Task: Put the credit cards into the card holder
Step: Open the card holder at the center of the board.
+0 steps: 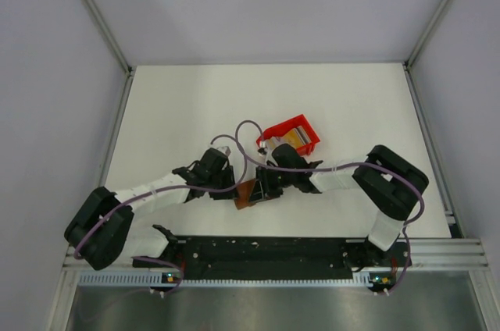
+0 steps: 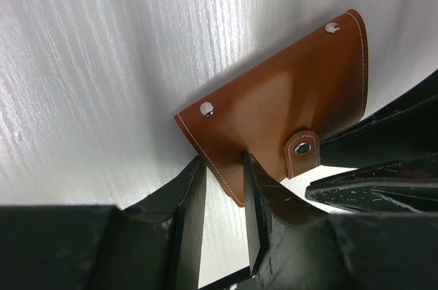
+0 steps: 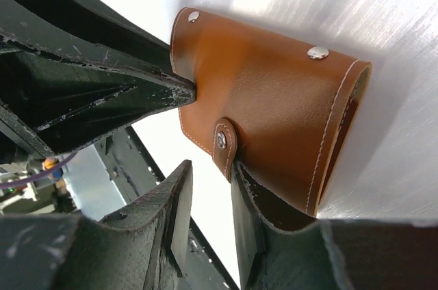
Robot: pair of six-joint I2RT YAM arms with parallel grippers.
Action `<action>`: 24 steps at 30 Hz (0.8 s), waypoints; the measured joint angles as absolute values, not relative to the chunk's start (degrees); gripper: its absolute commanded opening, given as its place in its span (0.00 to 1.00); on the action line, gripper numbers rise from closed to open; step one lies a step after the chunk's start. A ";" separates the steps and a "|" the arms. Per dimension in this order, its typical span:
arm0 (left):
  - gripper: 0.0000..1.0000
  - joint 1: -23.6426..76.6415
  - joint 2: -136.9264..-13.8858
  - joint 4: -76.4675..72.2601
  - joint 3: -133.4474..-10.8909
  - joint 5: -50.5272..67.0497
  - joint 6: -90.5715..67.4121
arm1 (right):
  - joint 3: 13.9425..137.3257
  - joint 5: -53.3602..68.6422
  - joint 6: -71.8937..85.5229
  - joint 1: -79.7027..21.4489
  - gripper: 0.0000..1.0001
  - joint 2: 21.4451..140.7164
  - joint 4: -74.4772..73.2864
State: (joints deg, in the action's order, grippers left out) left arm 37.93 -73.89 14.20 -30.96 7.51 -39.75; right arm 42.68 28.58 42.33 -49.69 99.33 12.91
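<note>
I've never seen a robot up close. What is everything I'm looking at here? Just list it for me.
wallet: one, brown with silver snaps, between the two claws
box: one, red, open, on the table beyond the wallet
card: at least one, orange-yellow, inside the box; any others too small to tell
table: one, white, under everything
cables: purple, looping along both arms
arms: two, black and white, based at the near edge
left claw: one, black, fingers either side of a wallet edge
right claw: one, black, fingers either side of the strap edge
</note>
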 measured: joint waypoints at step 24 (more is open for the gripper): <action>0.06 38.98 -76.53 6.33 -29.98 5.58 -46.89 | 39.18 23.40 34.41 -54.37 0.00 99.20 22.39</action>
State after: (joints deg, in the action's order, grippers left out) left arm 38.98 -76.53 6.33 -29.98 5.58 -46.89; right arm 39.18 23.40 34.41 -54.37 99.20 22.39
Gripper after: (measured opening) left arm 0.185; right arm 0.007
